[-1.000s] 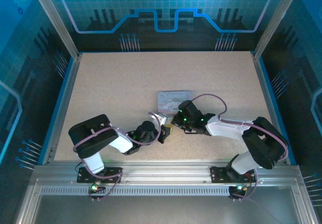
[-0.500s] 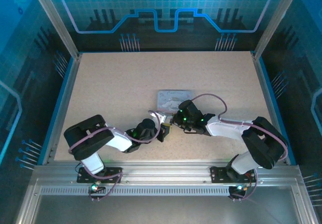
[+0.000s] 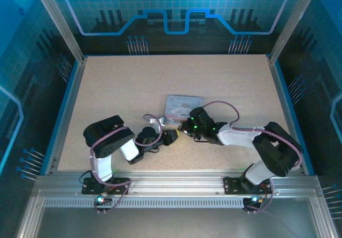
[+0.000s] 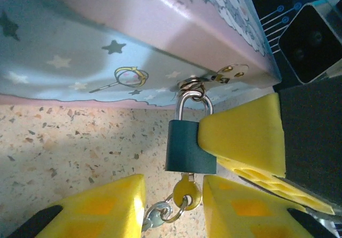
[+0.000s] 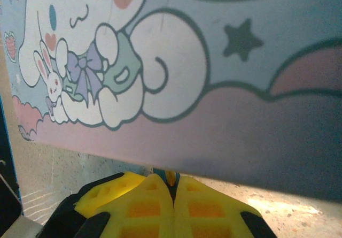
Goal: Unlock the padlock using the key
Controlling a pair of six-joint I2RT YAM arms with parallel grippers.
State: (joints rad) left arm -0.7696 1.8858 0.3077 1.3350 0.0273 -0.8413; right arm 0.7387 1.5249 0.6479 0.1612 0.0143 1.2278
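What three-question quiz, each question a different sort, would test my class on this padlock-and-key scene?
1. True or false: the key sits in the bottom of the padlock.
2. The padlock's shackle hangs from: A) the hasp on the tin; B) a table edge; C) a gripper finger.
3. Which gripper has its fingers apart, one on each side of the key?

Key: 1 true; 2 A; 3 the left gripper.

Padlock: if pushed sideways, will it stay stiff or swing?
The padlock probably swings, since its shackle hangs through the hasp of the tin. Its smooth body may slip. It looks solid, likely heavy for its size.
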